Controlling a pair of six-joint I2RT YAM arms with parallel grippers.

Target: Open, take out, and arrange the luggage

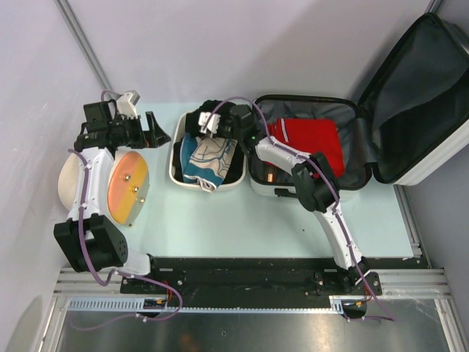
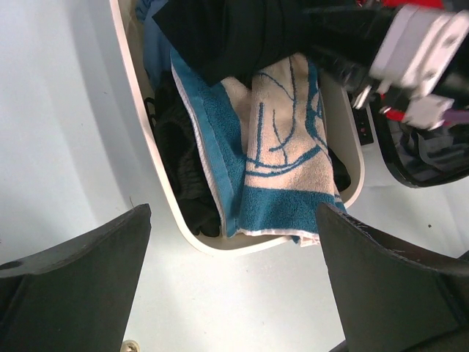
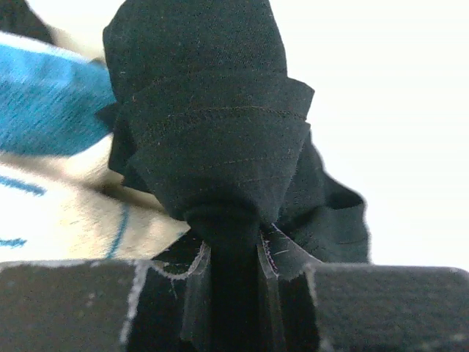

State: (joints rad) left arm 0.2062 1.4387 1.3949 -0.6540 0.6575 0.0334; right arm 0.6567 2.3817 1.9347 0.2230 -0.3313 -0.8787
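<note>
Currently the luggage (image 1: 414, 88) lies open at the right end of the pale surface (image 1: 278, 227), its lid leaning back to show the dark lining and its base holding a folded red garment (image 1: 311, 139). Just left of the base sits a cream tub (image 1: 176, 154) filled with dark clothes and a blue-and-cream towel (image 1: 209, 158) that drapes over its near rim. The right hand (image 1: 220, 121) hangs over the far end of the tub, its fingers pinched on a bunched black garment (image 3: 212, 125) that bulges out past the fingertips. The left hand (image 1: 150, 130) is at the left of the tub with its fingers spread wide and nothing between them; its wrist view looks down on the tub and towel. A cream cylinder with an orange end (image 1: 128, 187) lies beneath the left arm.
</note>
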